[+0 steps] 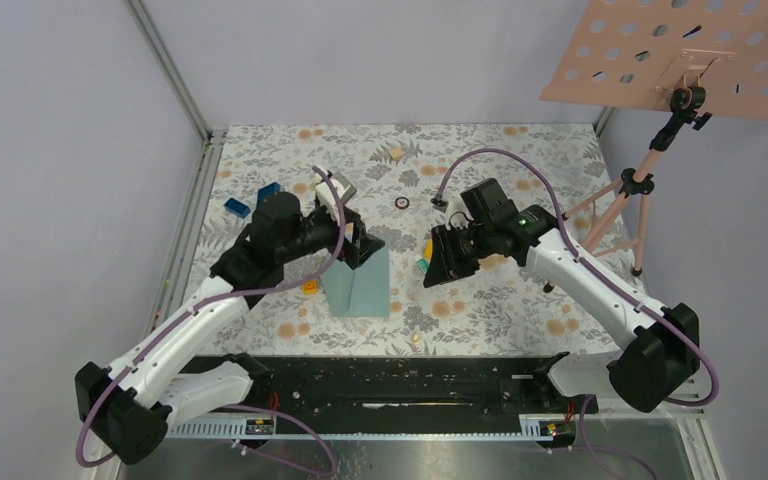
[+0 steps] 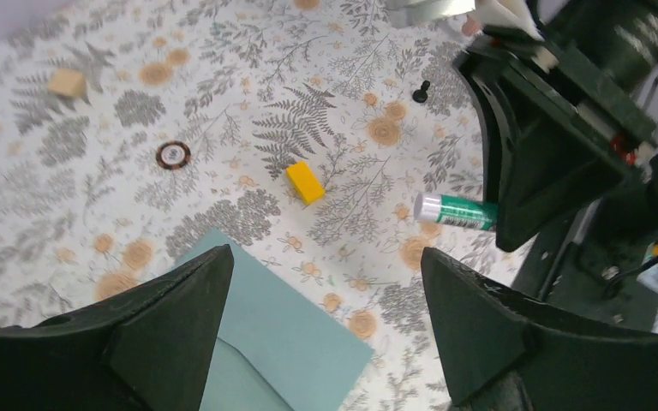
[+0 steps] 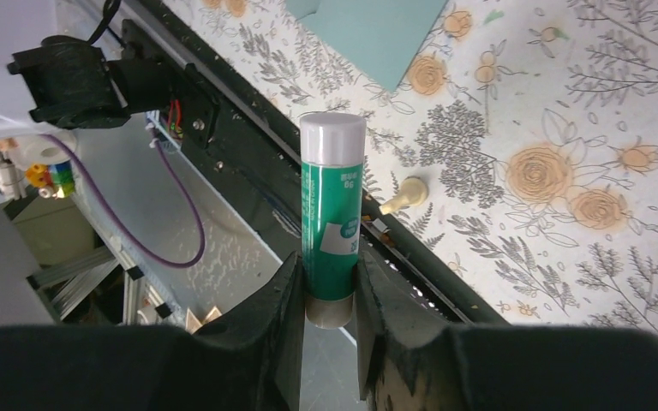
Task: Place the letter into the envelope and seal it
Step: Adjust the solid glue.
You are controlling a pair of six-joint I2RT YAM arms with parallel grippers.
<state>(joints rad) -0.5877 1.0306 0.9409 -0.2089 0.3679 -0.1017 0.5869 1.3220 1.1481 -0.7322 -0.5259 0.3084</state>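
Note:
The teal envelope point(image 1: 368, 287) lies flat on the floral table; in the left wrist view the envelope point(image 2: 283, 338) shows a flap crease near its lower edge. My left gripper point(image 1: 357, 248) hovers high over its far end, and in its own view the left gripper point(image 2: 326, 257) is open with nothing between its jaws. My right gripper point(image 3: 330, 278) is shut on a green glue stick point(image 3: 331, 214) with a white cap, held off to the right of the envelope point(image 3: 368, 30). The glue stick point(image 2: 456, 211) points toward the left gripper. The letter is hidden.
A yellow block point(image 2: 305, 182), a small ring point(image 2: 173, 155) and a tan block point(image 2: 67, 82) lie on the cloth. Blue blocks point(image 1: 238, 208) sit at the back left. A pink perforated board point(image 1: 680, 55) on a stand rises at the right. A black rail point(image 1: 390, 385) runs along the near edge.

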